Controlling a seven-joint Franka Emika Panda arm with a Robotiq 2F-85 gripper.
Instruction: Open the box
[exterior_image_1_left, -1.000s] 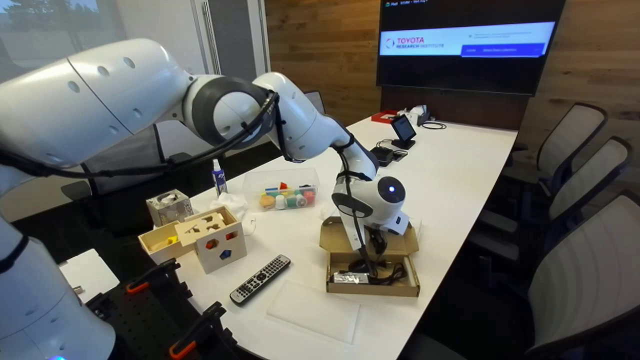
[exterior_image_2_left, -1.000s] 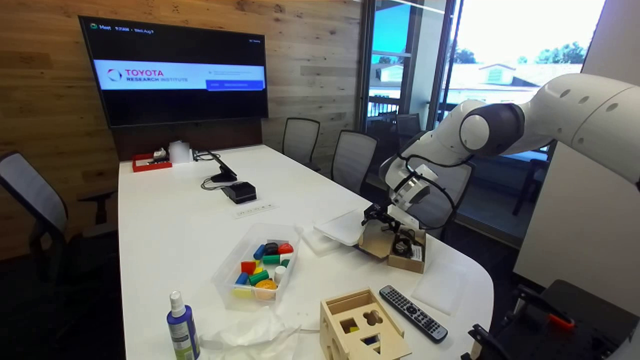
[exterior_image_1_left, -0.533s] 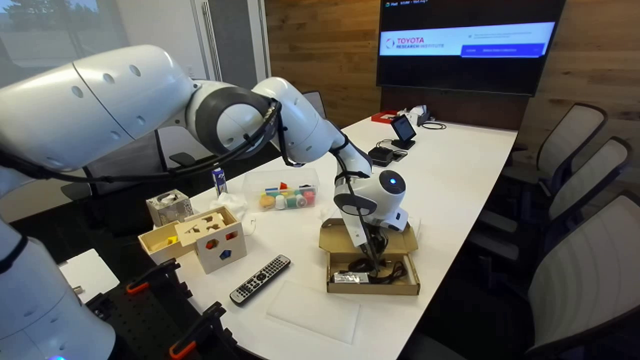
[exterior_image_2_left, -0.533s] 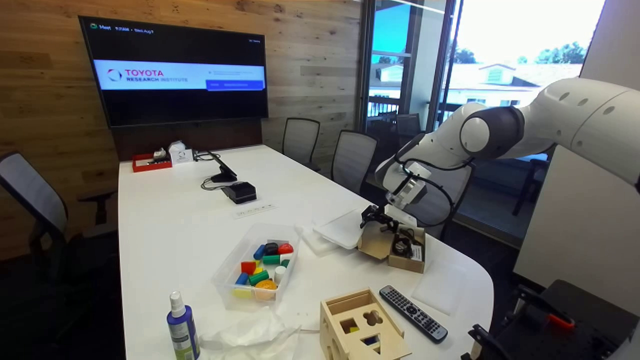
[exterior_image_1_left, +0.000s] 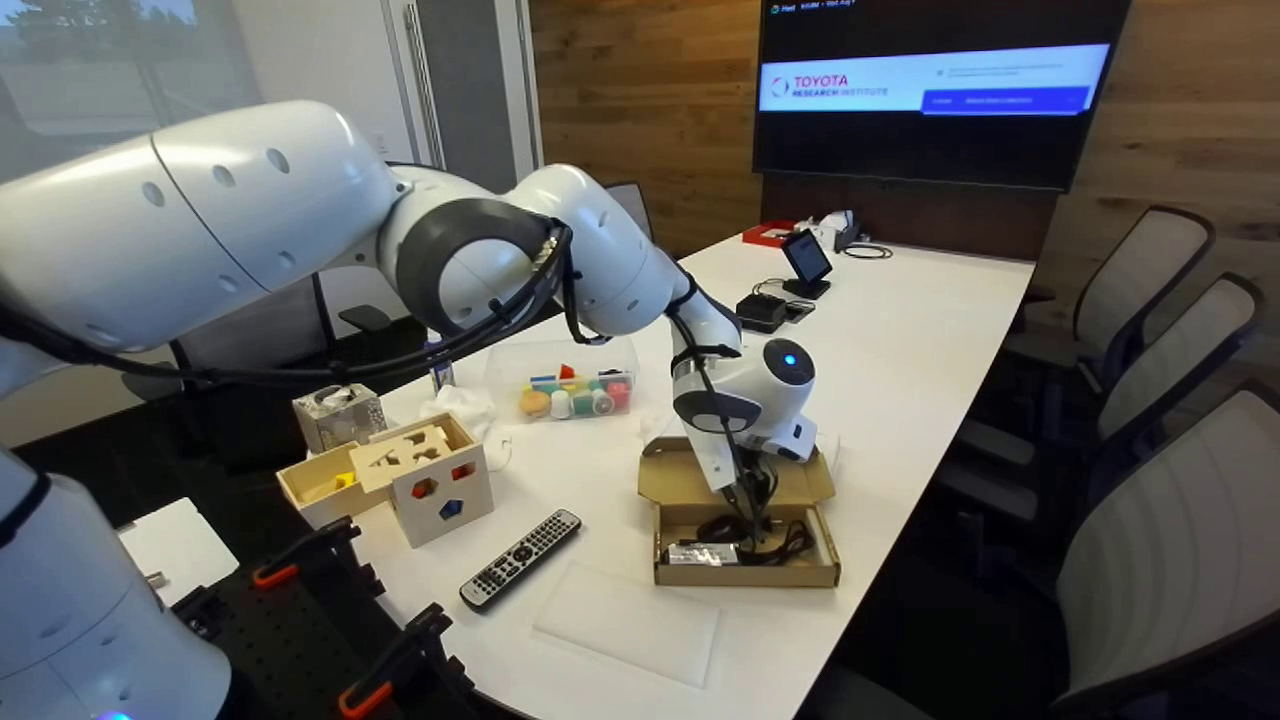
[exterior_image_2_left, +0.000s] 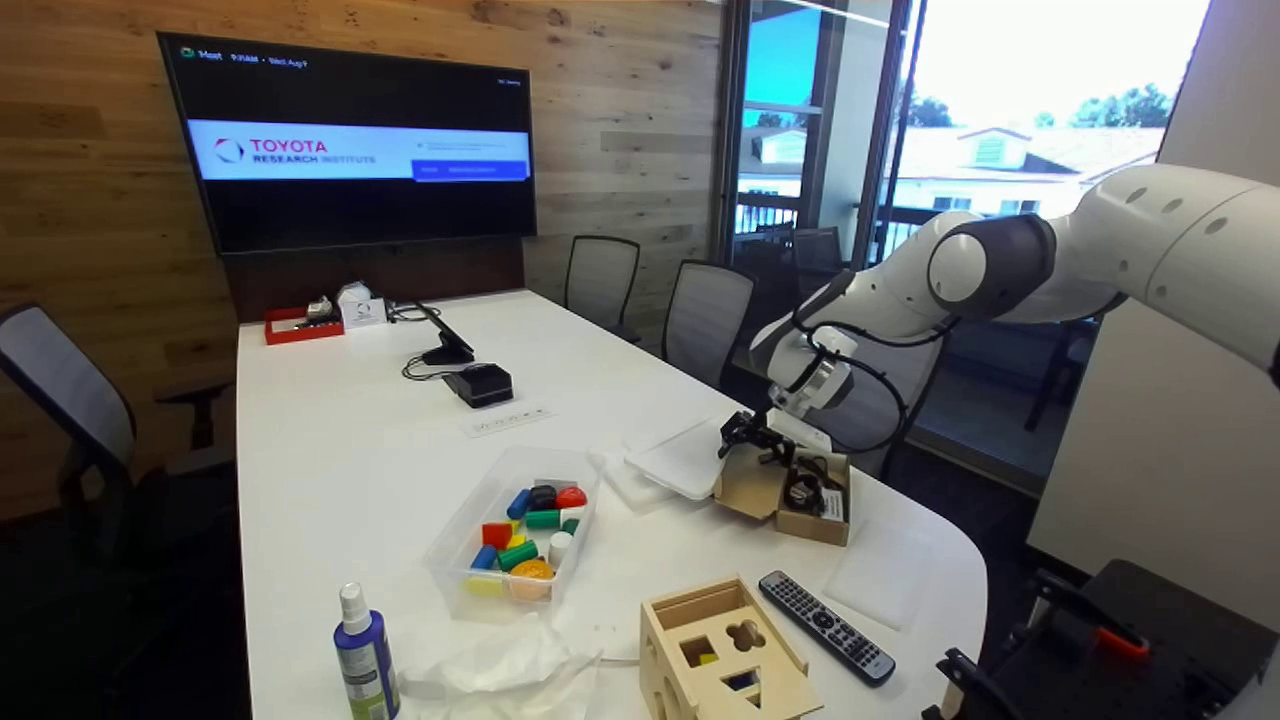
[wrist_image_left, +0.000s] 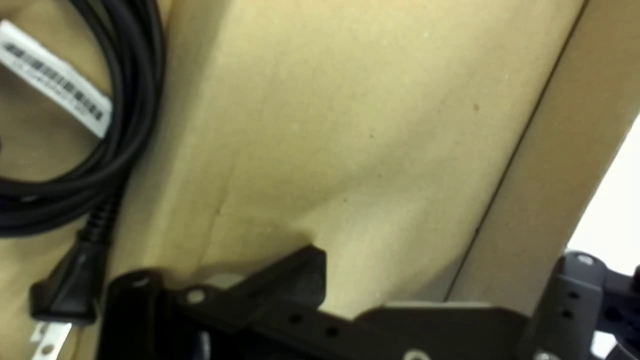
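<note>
The tan cardboard box (exterior_image_1_left: 745, 575) stands near the table's right edge, also seen in an exterior view (exterior_image_2_left: 812, 528). Its lid flap (exterior_image_1_left: 665, 478) is folded back away from the body, so the box stands open. A black cable (wrist_image_left: 145, 90) with a plug and a white-labelled adapter (exterior_image_1_left: 702, 555) lie inside. My gripper (exterior_image_2_left: 757, 442) is over the inner face of the lid, fingers spread, with nothing seen between them. In the wrist view the gripper (wrist_image_left: 350, 302) is low in the picture, right against or close above the lid's cardboard; contact cannot be told.
A black remote (exterior_image_1_left: 520, 560) and a white foam sheet (exterior_image_1_left: 630, 620) lie near the box. The wooden toy box (exterior_image_2_left: 725, 650), the clear container (exterior_image_2_left: 515, 535), a spray bottle (exterior_image_2_left: 366, 655) and a translucent lid (exterior_image_2_left: 685, 455) are also on the table. Chairs stand along its edge.
The arm's upper links have sunk and the gripper has moved slightly outward over the lid, away from the box body. The lid's outer edge has shifted very slightly outward with it.
</note>
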